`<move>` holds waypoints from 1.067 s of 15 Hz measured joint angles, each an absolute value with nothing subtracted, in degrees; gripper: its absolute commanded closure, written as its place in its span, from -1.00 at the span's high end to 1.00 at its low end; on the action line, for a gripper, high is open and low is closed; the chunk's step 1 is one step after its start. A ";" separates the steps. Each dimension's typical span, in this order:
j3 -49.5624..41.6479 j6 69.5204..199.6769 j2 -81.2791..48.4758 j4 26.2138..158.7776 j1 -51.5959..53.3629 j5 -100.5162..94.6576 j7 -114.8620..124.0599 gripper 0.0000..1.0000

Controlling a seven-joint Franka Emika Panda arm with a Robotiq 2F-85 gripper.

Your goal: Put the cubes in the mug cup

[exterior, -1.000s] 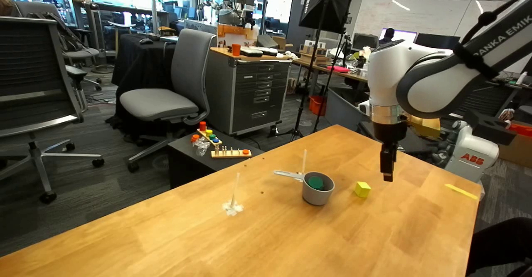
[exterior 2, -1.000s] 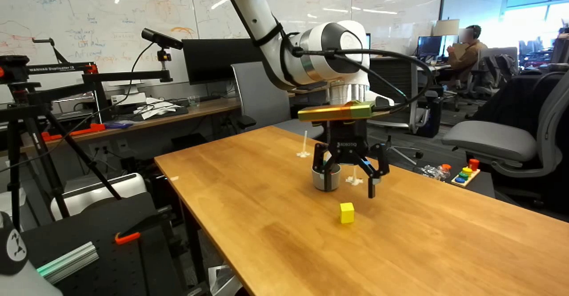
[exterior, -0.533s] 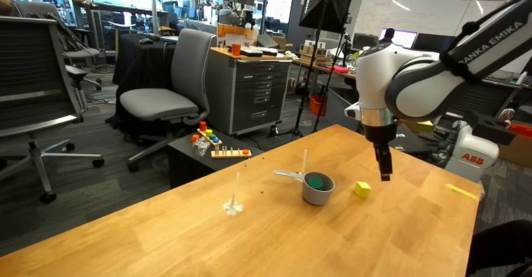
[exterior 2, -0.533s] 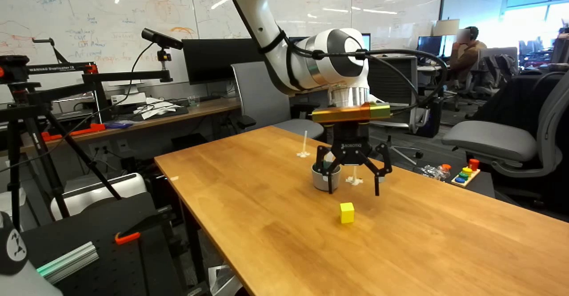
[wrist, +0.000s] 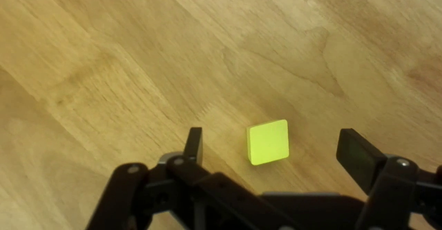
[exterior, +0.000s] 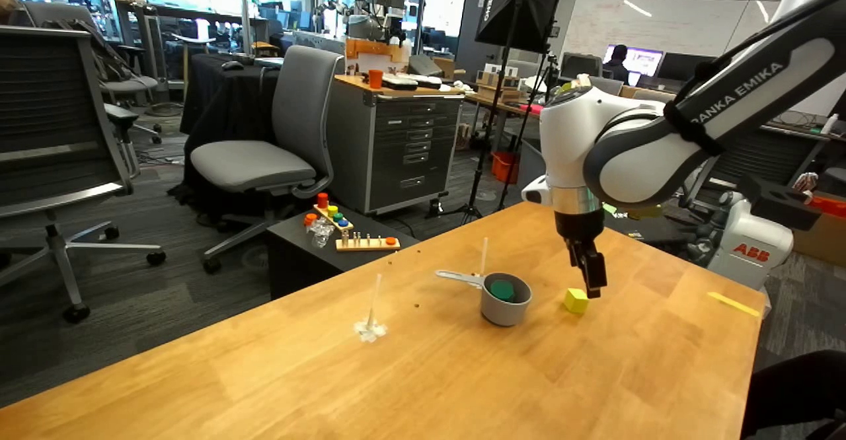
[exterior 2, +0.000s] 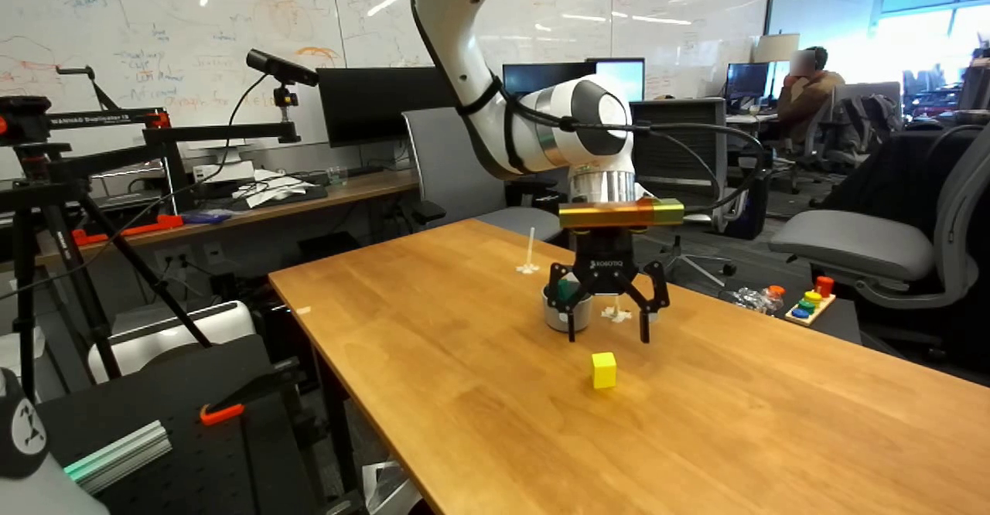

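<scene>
A yellow cube (exterior: 576, 301) rests on the wooden table, also seen in the wrist view as a bright yellow cube (wrist: 268, 142). The grey mug cup (exterior: 505, 311) stands upright beside it, its handle pointing away from the cube. Inside the cup sits a green cube (exterior: 502, 290), with its top showing. My gripper (exterior 2: 609, 337) hangs above the table near the yellow cube, jaws spread wide. In the wrist view the yellow cube appears between the open fingers (wrist: 359, 157), lower than them and touching neither.
Two thin upright sticks, a near stick (exterior: 373, 301) and a far stick (exterior: 484, 258), are fixed to the table by the cup. A black side table (exterior: 297, 255) with peg toys adjoins the table edge. Yellow tape (exterior: 733, 304) marks the tabletop near one edge.
My gripper has shifted toward the yellow cube and sits slightly lower in an exterior view, its jaws staying open. The cup and both cubes have kept their places.
</scene>
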State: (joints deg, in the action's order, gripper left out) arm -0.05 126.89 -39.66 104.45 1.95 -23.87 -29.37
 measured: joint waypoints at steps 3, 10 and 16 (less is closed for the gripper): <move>0.37 126.46 -41.12 103.12 1.95 -23.87 -32.45 1.00; 0.25 125.19 -44.35 100.22 1.73 -23.91 -33.98 1.00; 0.01 124.46 -45.91 99.20 1.71 -23.91 -33.98 0.31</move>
State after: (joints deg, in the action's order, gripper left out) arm 0.01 124.46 -45.91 99.20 1.71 -23.91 -33.98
